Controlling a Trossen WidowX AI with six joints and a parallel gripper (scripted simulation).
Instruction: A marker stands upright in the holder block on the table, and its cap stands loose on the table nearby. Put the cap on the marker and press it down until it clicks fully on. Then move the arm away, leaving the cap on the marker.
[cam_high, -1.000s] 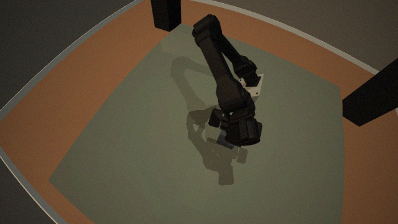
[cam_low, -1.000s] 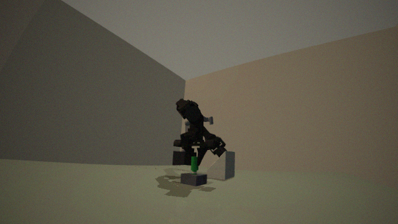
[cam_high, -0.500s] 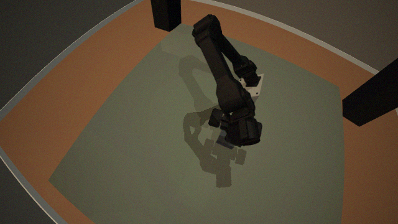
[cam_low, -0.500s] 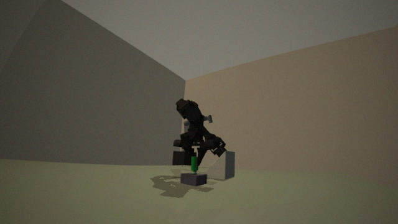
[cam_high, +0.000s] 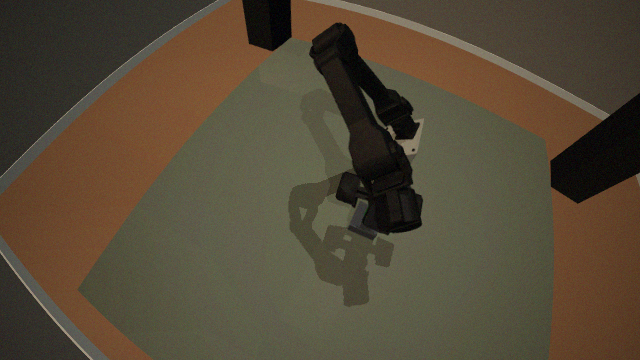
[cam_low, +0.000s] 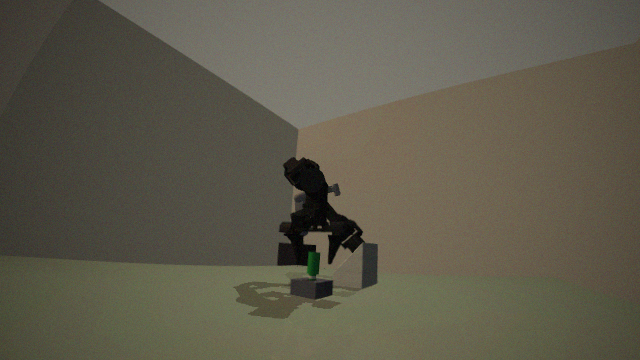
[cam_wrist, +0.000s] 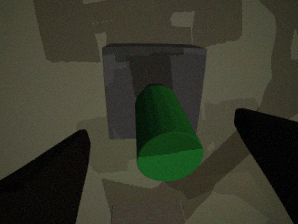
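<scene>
The green cap sits upright on the marker, above the grey holder block. A short dark piece of the marker shows between the cap and the block in the exterior view. Whether the cap is fully clicked on cannot be told. My gripper is open, with one finger on each side of the cap and a gap on both sides. In the top view the arm hides the cap and the fingertips.
A pale wedge-shaped block stands behind the holder, close to the arm. A dark box shows farther back in the exterior view. Two black posts stand at the edges of the green mat.
</scene>
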